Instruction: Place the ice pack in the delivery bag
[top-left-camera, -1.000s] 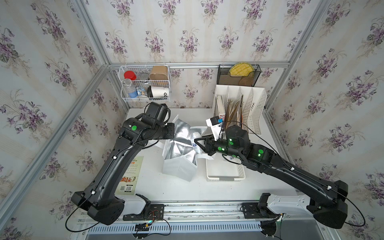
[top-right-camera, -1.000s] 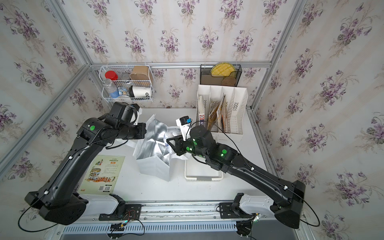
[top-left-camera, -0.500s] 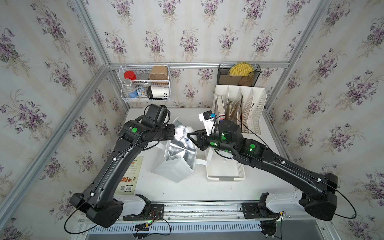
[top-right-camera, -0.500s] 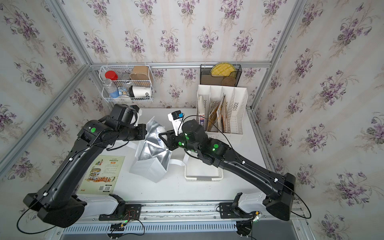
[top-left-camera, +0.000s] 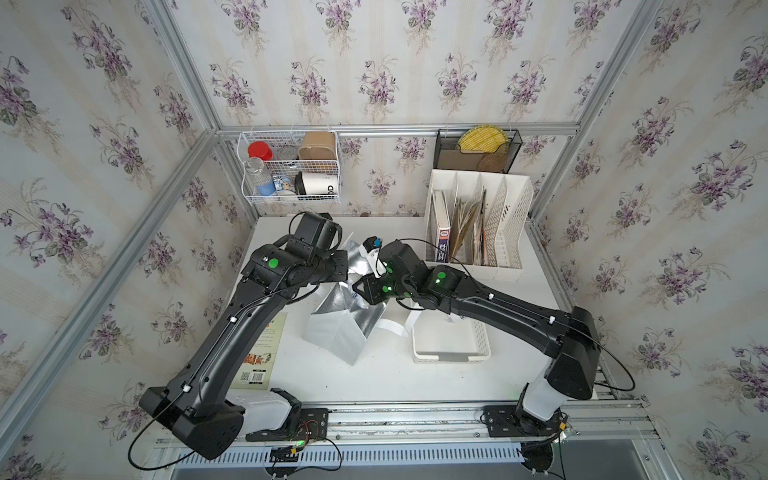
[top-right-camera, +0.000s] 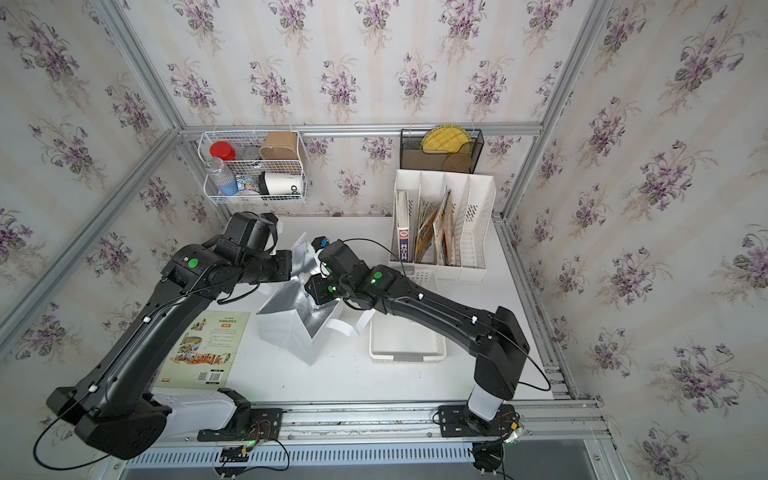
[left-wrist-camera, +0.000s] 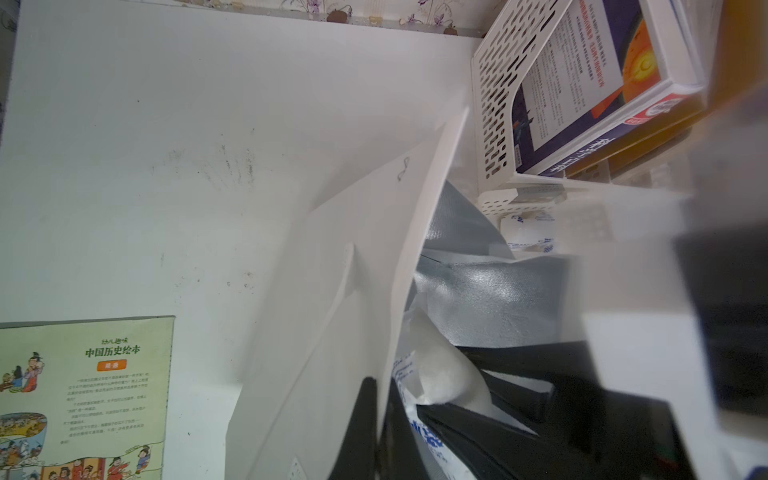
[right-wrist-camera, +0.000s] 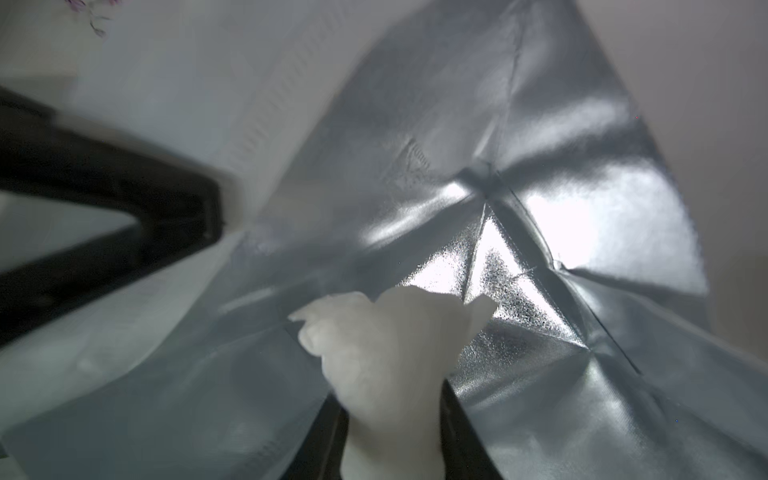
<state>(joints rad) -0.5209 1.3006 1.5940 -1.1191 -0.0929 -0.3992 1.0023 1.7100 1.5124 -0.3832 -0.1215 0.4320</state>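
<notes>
The ice pack (right-wrist-camera: 395, 353) is a soft white pouch, pinched in the jaws of the right gripper (right-wrist-camera: 395, 449). Its free end bulges and flops past the tips. In the left wrist view the ice pack (left-wrist-camera: 440, 374) shows clear film with blue print over a lumpy white fill.

I judge it pliable and fairly heavy for its size, with a slick skin, so a grip across the thick middle should hold better than one on a thin sealed edge. The fill will shift and sag wherever it is unsupported.

It hangs inside the mouth of the delivery bag (top-left-camera: 336, 332), above the silver lining and not yet resting on the bottom. The bag stands tilted near the middle of the tabletop (top-left-camera: 374, 382).

The left gripper (right-wrist-camera: 208, 208) has its jaws closed on the bag's white rim at about 12 o'clock. That holds the limp fabric open while the right arm enters from about 2 o'clock. The bag wall looks thin and floppy, so it would likely fold inward if let go.

The white basket (top-left-camera: 453, 355) sits at the bag's 3 o'clock.
</notes>
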